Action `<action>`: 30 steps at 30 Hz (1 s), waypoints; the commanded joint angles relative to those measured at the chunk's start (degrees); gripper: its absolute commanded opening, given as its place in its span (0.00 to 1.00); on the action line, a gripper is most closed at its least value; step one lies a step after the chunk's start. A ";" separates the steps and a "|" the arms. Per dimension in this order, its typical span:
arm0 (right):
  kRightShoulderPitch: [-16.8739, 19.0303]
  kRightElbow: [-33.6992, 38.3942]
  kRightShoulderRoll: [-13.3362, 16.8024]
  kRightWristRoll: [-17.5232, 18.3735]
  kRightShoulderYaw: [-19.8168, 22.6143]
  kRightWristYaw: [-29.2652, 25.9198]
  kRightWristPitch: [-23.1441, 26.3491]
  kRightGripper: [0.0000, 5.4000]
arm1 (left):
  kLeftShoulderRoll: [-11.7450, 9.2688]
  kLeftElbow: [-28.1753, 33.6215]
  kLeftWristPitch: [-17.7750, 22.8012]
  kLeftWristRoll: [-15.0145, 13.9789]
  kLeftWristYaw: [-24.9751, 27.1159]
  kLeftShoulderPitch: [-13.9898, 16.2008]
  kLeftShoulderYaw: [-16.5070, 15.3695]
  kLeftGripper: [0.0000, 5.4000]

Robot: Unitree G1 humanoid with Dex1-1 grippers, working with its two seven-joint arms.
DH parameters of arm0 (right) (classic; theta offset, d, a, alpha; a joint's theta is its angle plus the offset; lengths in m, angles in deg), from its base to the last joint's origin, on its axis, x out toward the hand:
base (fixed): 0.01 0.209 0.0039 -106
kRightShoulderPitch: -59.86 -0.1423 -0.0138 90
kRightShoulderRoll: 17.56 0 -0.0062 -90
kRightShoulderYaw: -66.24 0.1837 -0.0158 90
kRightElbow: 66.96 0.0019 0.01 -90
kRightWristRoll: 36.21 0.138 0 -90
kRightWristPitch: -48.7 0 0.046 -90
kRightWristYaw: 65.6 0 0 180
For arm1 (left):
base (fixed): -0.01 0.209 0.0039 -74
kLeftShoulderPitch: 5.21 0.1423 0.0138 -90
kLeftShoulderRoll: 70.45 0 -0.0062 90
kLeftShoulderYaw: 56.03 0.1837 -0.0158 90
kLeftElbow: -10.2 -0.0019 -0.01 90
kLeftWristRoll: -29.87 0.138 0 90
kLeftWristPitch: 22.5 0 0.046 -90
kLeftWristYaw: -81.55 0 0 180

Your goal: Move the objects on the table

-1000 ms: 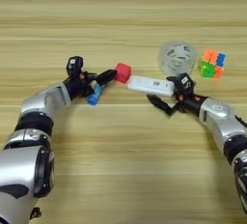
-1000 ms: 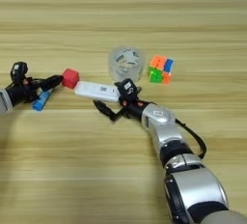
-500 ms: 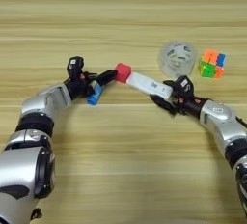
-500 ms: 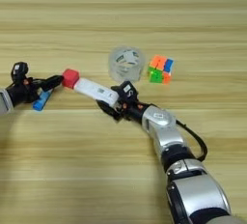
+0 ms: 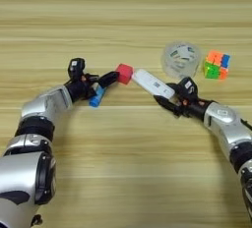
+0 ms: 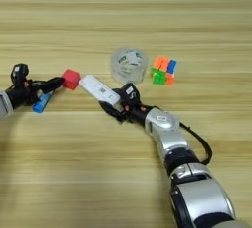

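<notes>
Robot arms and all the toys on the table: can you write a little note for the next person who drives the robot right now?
Right gripper: shut on the near end of the long white bar, whose far end lies by the red cube.
Left gripper: fingers reach to the red cube's left side, over the blue tube; open or shut unclear.
Clear tape roll and puzzle cube sit untouched at the right.
Done: bar gripped.
Left: no goal is given, so where things should go is open.

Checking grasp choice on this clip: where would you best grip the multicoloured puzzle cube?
Grip the puzzle cube across two opposite flat side faces, coming straight down from above. It sits square on the table; the clear tape roll stands close on its left, so a side approach looks crowded.
</notes>
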 commanded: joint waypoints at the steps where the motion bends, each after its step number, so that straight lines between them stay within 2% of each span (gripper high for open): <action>1: 1.48 1.62 0.08 0.06 0.33 0.66 0.85 0.54 | -0.12 0.88 0.92 -0.26 -0.63 0.27 -0.04 1.00; 20: 4.28 9.68 0.14 0.65 0.22 1.42 2.70 0.54 | 0.32 1.72 -0.19 -1.12 -0.64 0.18 -1.24 1.00; 30: 5.38 12.47 0.18 0.67 0.13 1.70 3.41 0.54 | 1.05 4.13 -7.02 -0.90 -2.01 1.12 -1.87 1.00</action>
